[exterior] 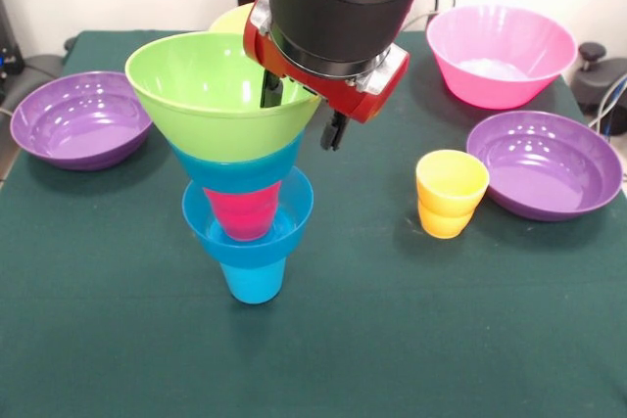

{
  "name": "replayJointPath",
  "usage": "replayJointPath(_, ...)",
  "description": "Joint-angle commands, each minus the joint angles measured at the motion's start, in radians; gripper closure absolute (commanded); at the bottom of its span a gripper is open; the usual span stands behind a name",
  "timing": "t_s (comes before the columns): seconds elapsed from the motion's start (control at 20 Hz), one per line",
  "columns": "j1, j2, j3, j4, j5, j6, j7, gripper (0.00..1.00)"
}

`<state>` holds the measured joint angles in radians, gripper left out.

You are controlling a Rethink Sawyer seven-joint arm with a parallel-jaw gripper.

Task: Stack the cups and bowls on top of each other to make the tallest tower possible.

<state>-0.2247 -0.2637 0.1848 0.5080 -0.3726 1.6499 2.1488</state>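
The tower stands left of centre: a blue cup [253, 279] at the bottom, a small blue bowl [247, 232], a red cup [243, 210], a second blue bowl [235, 168], and a lime green bowl [211, 80] on top, leaning slightly. My gripper [302, 111] straddles the green bowl's right rim. One finger is inside the bowl and the other hangs outside it, with a wide gap between them, so it is open. A yellow cup [451, 193] stands upright by itself to the right.
A pink bowl [500, 51] sits at the back right with a purple bowl [546, 163] in front of it. Another purple bowl [78, 119] lies at the left. A pale yellow rim [232, 19] shows behind the tower.
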Motion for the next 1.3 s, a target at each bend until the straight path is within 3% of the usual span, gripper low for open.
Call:
replayJointPath(0.05,-0.011,0.006,0.056,0.071,-0.022,0.002,-0.305,0.00)
replayJointPath(0.9,-0.011,0.010,0.087,-0.055,-0.026,0.181,-0.331,0.00)
replayJointPath(1.3,-0.016,-0.015,0.084,-0.067,-0.019,0.245,-0.350,0.00)
